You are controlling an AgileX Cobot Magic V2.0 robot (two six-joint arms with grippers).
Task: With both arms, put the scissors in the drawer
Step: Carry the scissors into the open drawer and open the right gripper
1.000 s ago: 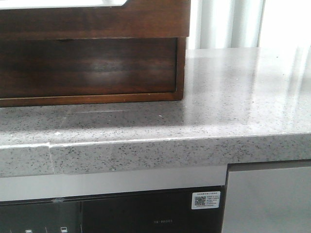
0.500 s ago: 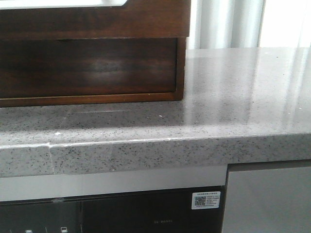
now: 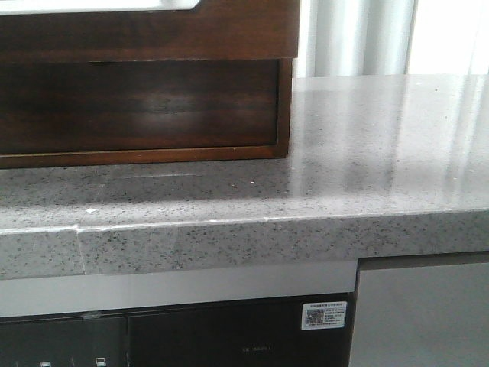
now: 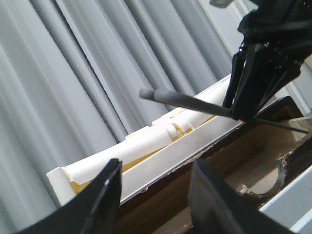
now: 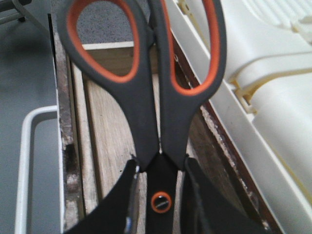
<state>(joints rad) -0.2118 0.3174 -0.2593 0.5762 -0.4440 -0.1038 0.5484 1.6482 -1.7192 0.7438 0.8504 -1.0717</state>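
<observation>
The scissors, grey-handled with orange-lined loops, hang over the wooden inside of the open drawer. My right gripper is shut on them at the pivot screw, loops pointing away from the wrist. In the left wrist view the scissors stick out sideways from the black right gripper, above the drawer. My left gripper is open with nothing between its fingers, close to the drawer's white-edged rim. The front view shows only the drawer's dark front, whitish on top, and neither gripper.
A second dark wooden front sits under the drawer in the brown cabinet on the grey speckled counter. White plastic mouldings lie along one side of the drawer and a white rail along the other. Grey curtain folds hang behind.
</observation>
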